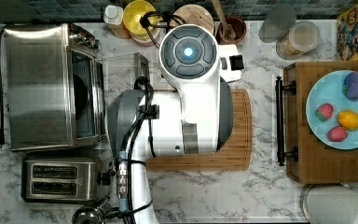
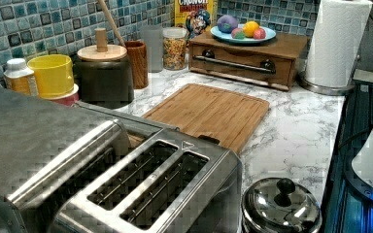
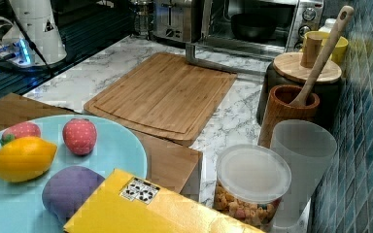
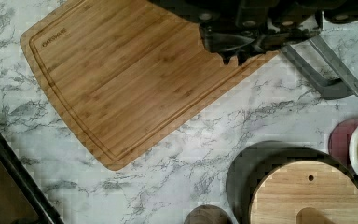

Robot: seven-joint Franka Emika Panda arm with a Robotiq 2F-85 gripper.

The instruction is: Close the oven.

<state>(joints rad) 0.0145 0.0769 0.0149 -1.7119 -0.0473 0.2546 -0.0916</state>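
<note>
Stainless-steel, the oven (image 1: 51, 86) stands at the top view's left with its glass door (image 1: 123, 70) folded down flat; the door's bar handle (image 4: 326, 65) lies just beside the gripper (image 4: 233, 58), whose fingers (image 4: 224, 57) sit pressed nearly together, pinching nothing, above the bamboo cutting board (image 4: 121, 79) on the marble counter (image 4: 177, 168).

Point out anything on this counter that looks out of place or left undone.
The oven stands out: its glass door hangs folded down flat over the marble, its bar handle near the cutting board, leaving the dark interior exposed. Nothing looks spilled or damaged.
</note>
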